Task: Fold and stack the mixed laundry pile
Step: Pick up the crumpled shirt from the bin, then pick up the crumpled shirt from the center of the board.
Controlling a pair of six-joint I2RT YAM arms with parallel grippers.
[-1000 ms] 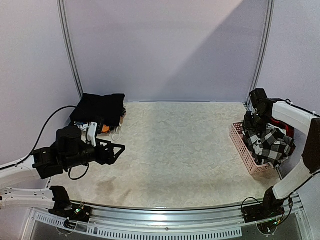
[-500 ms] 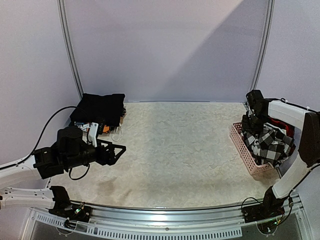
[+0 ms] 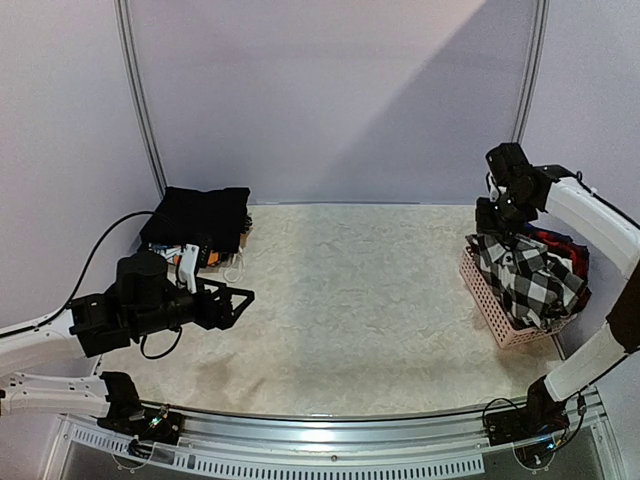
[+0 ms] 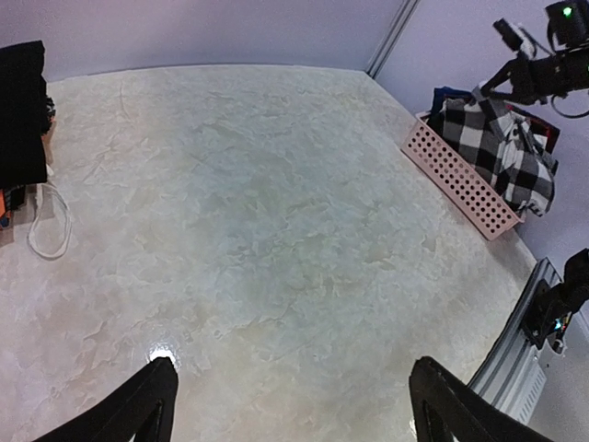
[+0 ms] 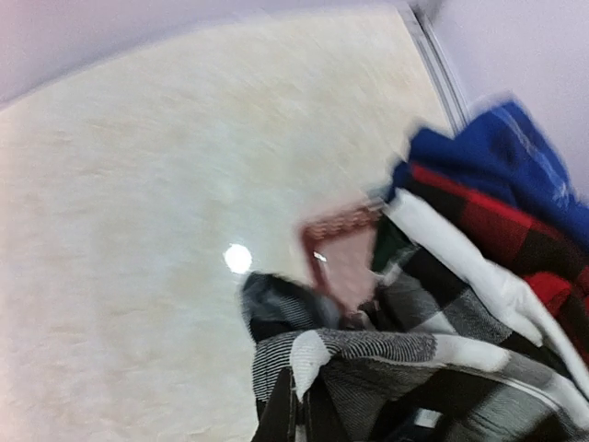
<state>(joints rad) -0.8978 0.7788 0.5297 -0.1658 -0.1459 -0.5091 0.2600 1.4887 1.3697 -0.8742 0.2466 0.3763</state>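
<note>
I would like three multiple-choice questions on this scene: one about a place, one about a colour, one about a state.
1. Where is the basket?
A. far-left corner
B. right edge of the table
C. centre

2. What colour is the garment in the right gripper?
A. black-and-white checked
B. plain orange
C. green

3. How is the left gripper?
A. shut on cloth
B. out of view
C. open, empty

Answers:
1 B, its pink wall lies at the right edge.
2 A, the garment shows black and white squares.
3 C, its fingers stand apart, nothing between them.

Right tool (image 3: 494, 228) tips hidden in checked garment (image 3: 528, 282), wrist view blurred
</note>
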